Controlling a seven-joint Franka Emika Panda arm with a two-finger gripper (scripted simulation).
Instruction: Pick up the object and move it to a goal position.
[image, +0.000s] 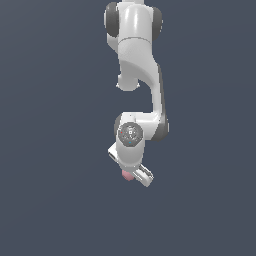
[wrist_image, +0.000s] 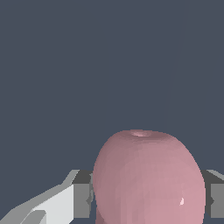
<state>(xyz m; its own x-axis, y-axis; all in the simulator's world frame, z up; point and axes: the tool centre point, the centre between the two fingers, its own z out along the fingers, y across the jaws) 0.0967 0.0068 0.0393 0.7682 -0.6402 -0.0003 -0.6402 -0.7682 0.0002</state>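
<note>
Field notes, one arm on station. From the exterior view I see the white Panda arm (image: 136, 70) reaching down the frame from its base at the top, folded at the elbow so the wrist points down over the flat dark grey bench (image: 50, 200). I judge that pose is chosen to bring the tool straight down on the target rather than sideways.

One gripper (image: 131, 174), at the arm's low end. Its body hides most of what lies beneath it in the exterior view.

One object (wrist_image: 148, 179), pink and rounded, with a small dimple at its crown. In the wrist view it fills the space between the two grey finger pads (wrist_image: 82, 199), one on each side, both appearing to touch its flanks. In the exterior view only a small pink sliver of it peeks out under the gripper body.

Jaw state: I read them as closed around the pink object, pads pressed to both sides. Holding it across its widest part makes sense for a smooth lump that could squirt out if pinched near an end.

I cannot tell whether the object rests on the bench or is lifted clear; no shadow or gap shows. No goal marker is visible in either view, so I cannot place the destination.

Count: one arm, one gripper, two pads, one object.
</note>
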